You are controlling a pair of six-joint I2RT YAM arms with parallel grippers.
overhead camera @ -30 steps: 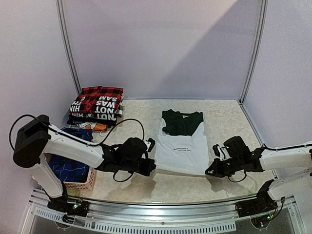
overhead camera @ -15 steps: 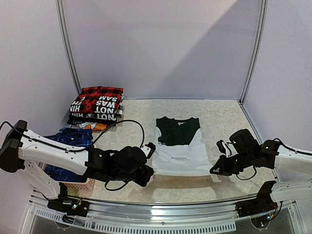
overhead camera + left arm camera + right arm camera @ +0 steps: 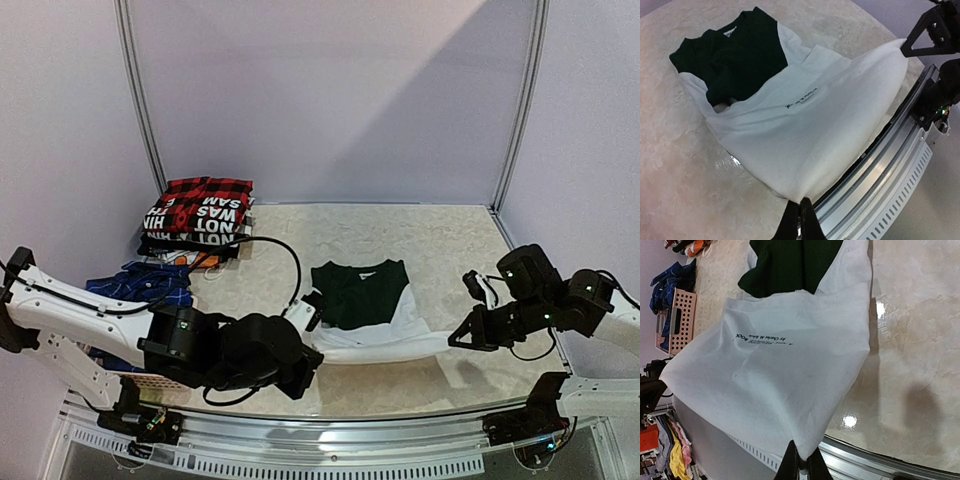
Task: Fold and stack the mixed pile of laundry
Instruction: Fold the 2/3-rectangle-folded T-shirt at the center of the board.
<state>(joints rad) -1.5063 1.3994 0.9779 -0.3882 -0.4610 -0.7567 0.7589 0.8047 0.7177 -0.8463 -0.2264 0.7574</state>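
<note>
Moved: both my arms rose, dragging the white T-shirt [image 3: 400,325] closer and lifting its hem.
Left gripper [image 3: 312,352]: pinched tight on the left hem corner.
Right gripper [image 3: 462,338]: clamped on the right hem corner.
Shirt: hem stretched between them near the front edge, dark part [image 3: 358,295] flat on the table [image 3: 450,240].

Between our black left gripper [image 3: 800,205] and right gripper [image 3: 801,452] we see a soft white T-shirt [image 3: 790,135], dark green on top, black lettering; beyond the left, a folded red-and-black plaid shirt [image 3: 207,188].
</note>
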